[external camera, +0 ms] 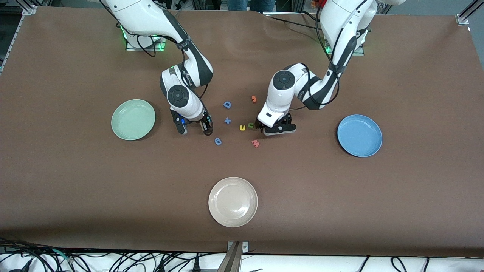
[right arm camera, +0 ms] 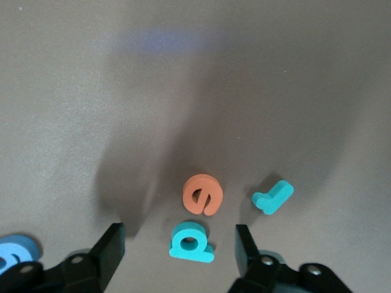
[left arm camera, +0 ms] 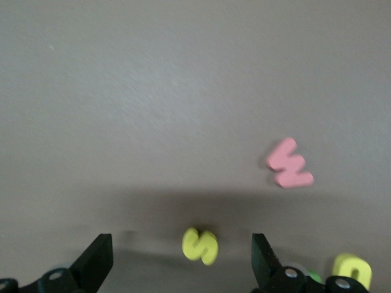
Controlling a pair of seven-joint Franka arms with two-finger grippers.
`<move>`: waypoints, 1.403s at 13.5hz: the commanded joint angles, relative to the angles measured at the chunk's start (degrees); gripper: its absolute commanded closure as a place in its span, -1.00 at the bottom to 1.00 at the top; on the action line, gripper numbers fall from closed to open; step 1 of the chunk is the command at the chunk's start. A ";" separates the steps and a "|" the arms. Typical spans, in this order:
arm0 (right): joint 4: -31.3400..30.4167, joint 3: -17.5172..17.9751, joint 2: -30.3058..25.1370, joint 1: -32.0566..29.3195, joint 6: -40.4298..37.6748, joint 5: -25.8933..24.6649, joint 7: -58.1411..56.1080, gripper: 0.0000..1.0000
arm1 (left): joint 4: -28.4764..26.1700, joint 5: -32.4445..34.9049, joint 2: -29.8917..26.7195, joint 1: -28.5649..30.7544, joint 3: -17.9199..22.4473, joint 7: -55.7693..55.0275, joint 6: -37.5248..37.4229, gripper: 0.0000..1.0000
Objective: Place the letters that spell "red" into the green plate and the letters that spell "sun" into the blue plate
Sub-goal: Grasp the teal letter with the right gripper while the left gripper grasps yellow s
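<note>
In the left wrist view my left gripper [left arm camera: 180, 244] stands open low over the table, with the yellow "s" [left arm camera: 200, 245] lying between its fingers and touching neither. The yellow "u" [external camera: 242, 127] and olive "n" [external camera: 250, 125] lie beside it. In the right wrist view my right gripper [right arm camera: 179, 237] is open around the teal "d" [right arm camera: 190, 242], with a gap on each side. The orange "e" [right arm camera: 203, 194] and teal "r" [right arm camera: 273, 196] lie close by. The green plate [external camera: 133, 119] sits toward the right arm's end, the blue plate [external camera: 359, 135] toward the left arm's end.
A cream plate [external camera: 233, 201] sits near the front edge. A blue "D" [external camera: 227, 104], a blue plus [external camera: 227, 121], a blue "6" piece [external camera: 218, 141], a pink "w" [external camera: 255, 143] and an orange-red piece [external camera: 254, 99] lie scattered between the two grippers.
</note>
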 commanded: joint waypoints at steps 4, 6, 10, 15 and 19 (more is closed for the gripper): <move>-0.75 -0.29 0.05 0.77 1.08 1.14 0.87 -0.61 | 0.19 2.20 1.53 -1.38 0.51 2.79 0.56 -0.96; -0.66 -0.29 0.05 0.77 1.17 1.50 0.87 -0.61 | 0.90 2.20 1.98 -1.29 0.51 4.64 0.47 -0.95; -0.66 -0.20 0.66 0.77 2.31 1.85 1.04 -0.56 | 2.12 2.20 2.33 -0.85 0.60 5.35 -0.23 -0.90; -0.48 -0.11 1.37 1.03 3.46 1.85 1.66 -0.56 | 3.01 1.68 3.21 -0.76 0.60 4.39 -0.85 -0.55; -0.39 -0.11 1.37 1.12 3.54 2.37 1.66 -0.54 | 3.01 2.12 3.47 -1.20 0.51 2.02 -0.85 -0.07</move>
